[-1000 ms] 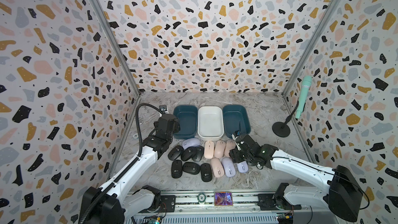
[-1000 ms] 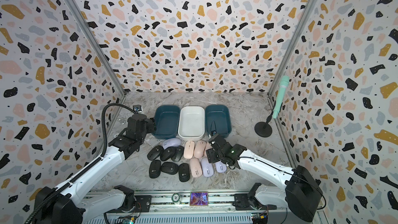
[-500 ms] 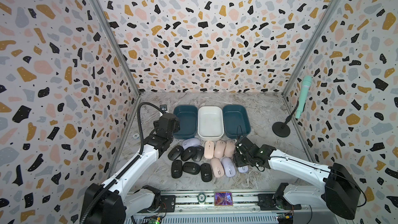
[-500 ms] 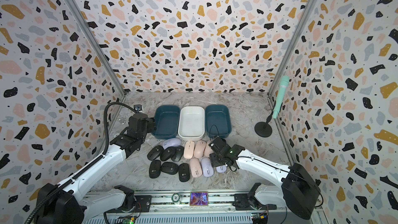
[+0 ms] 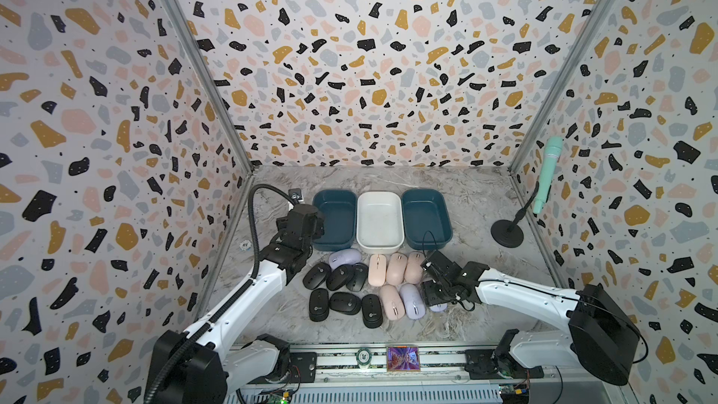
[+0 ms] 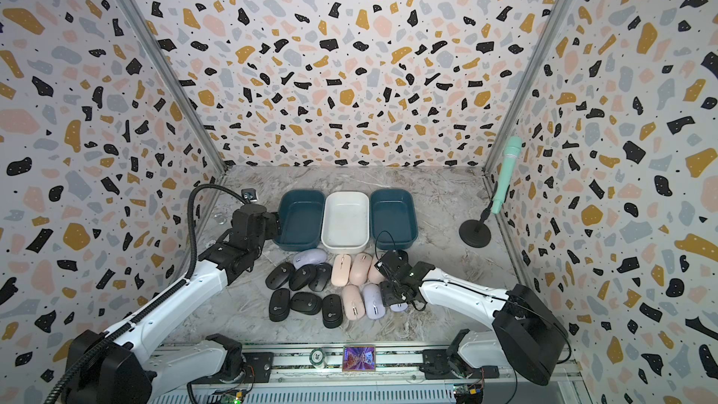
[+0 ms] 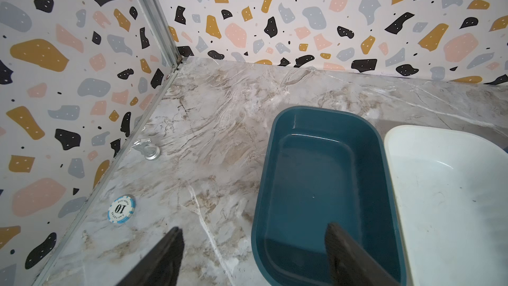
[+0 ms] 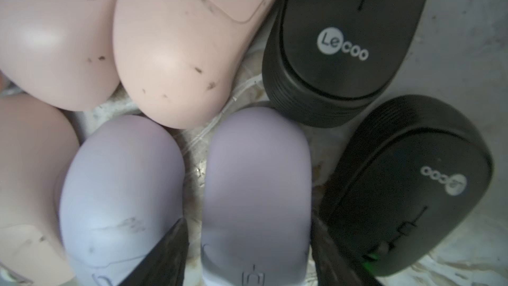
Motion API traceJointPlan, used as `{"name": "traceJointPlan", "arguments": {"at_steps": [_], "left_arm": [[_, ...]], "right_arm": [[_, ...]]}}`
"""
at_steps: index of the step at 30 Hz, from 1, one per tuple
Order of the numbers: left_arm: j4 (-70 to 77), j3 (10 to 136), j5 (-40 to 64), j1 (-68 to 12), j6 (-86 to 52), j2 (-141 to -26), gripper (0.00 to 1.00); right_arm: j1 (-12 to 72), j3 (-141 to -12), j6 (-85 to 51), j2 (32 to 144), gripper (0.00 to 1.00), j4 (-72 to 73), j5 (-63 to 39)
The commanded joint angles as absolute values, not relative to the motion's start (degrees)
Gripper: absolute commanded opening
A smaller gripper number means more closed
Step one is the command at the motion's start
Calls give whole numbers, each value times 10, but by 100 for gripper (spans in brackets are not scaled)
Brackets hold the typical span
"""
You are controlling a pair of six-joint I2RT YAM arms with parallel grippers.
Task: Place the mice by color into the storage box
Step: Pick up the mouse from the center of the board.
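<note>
While every mouse in sight lies on the table (image 5: 272,324), the stock is entered as follows.

Boxes: three in a far row (rims touching), namely left teal box (image 5: 334,223), white box (image 5: 379,223), right teal box (image 5: 427,219).

Black mice (image 5: 345,303): six counted in both top views, in two rows at the left of the cluster, just near of the boxes.

Pink mice (image 5: 396,268): four, at the middle.

Lavender: far lavender mouse (image 5: 345,257) is placed close by the left teal box, and near lavender mouse (image 5: 412,301) beside the pink ones. End lavender mouse (image 8: 258,182) is at the right, mostly hidden in the top views.

Right gripper (image 8: 248,218): set low over the end lavender mouse, a finger down each flank. Whether the mouse is pressed cannot be told.

Left gripper (image 7: 254,228): jaws apart, held over the near left corner of the left teal box.

Sundries: poker chip (image 7: 121,209) by the left wall; microphone (image 5: 548,172) on a stand at the right.
</note>
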State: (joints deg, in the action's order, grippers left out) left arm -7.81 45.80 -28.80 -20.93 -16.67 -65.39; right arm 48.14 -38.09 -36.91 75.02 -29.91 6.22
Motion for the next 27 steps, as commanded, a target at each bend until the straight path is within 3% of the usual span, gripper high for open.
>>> {"name": "traceJointPlan", "arguments": {"at_steps": [1,27], "left_arm": [[-72,479,-293,-211,-156,-657,80],[-76,481,-294,-211,-156,-662,80]], "right_arm": [[483,-375,-381,755,70,-304,68],[484,-374,-383,814,66,-277,79]]}}
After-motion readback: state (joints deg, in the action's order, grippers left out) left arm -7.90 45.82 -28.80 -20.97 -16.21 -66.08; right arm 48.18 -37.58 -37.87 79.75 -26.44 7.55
